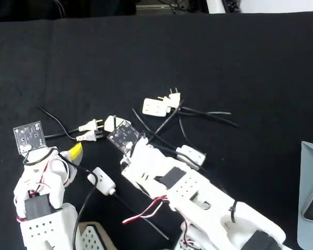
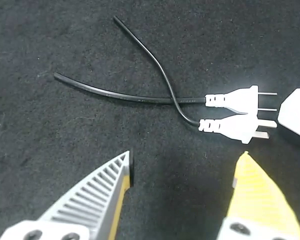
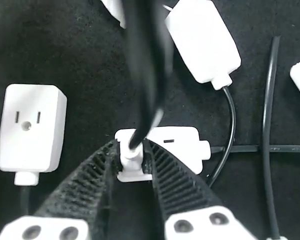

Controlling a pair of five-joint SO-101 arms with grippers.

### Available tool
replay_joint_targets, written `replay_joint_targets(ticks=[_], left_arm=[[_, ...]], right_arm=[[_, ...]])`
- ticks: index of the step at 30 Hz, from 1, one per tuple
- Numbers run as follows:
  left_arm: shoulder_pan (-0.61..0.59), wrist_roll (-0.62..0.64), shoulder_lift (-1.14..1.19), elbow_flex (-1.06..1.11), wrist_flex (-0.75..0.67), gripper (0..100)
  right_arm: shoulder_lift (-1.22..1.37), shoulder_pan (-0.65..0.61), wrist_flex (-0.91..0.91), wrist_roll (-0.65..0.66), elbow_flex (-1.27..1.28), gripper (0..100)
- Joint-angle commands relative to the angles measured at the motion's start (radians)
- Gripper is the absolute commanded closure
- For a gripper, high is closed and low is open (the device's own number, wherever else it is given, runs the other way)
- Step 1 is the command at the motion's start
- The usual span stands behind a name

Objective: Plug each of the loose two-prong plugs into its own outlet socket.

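Two loose white two-prong plugs (image 2: pixel 235 98) (image 2: pixel 230 127) lie side by side on black cables, prongs toward a white outlet (image 2: pixel 296 114). My left gripper (image 2: pixel 182 175) is open just short of them, its grey and yellow fingers (image 2: pixel 255 195) holding nothing. In the high view the plugs (image 1: pixel 88 130) lie beyond that gripper (image 1: pixel 51 150). My right gripper (image 3: pixel 132 165) is shut on a third white plug (image 3: pixel 131 159), held against a white outlet (image 3: pixel 177 145). Its cable (image 3: pixel 142 60) rises toward the camera. In the high view the right gripper (image 1: pixel 128 152) sits mid-table.
Another outlet (image 3: pixel 30 125) lies face up beside the right gripper, and one more (image 3: pixel 202 40) lies beyond it. Farther back an outlet (image 1: pixel 155 107) has a plug (image 1: pixel 173 98) beside it. Black cables (image 1: pixel 198 114) cross the mat. A grey bin (image 1: pixel 310 198) stands at the right edge.
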Motion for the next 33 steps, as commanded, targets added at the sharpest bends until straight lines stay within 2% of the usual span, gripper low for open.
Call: replay_joint_targets(ticks=[1, 8, 11, 15, 19, 26, 33], left_arm=[[-0.008, -0.012, -0.009, -0.012, -0.005, 68], [-0.005, -0.012, -0.009, -0.054, 0.003, 67], [0.010, -0.012, -0.008, -0.084, 0.023, 63], [0.116, -0.014, -0.008, -0.136, 0.129, 61], [0.199, -0.084, -0.008, -0.162, 0.147, 61], [0.325, -0.172, -0.002, -0.165, 0.150, 61], [0.493, -0.167, 0.002, -0.114, 0.140, 61]], right_arm=[[0.007, 0.011, 0.003, 0.015, 0.002, 98.7], [0.007, 0.011, -0.028, 0.009, -0.041, 96.7], [-0.001, 0.011, -0.026, 0.008, -0.067, 84.5], [-0.002, 0.011, -0.008, 0.008, -0.081, 71.1], [-0.067, 0.008, 0.140, 0.006, -0.145, 70.6], [-0.387, 0.028, 0.512, -0.126, -0.263, 70.4], [-0.558, 0.230, 0.560, -0.133, -0.246, 70.5]])
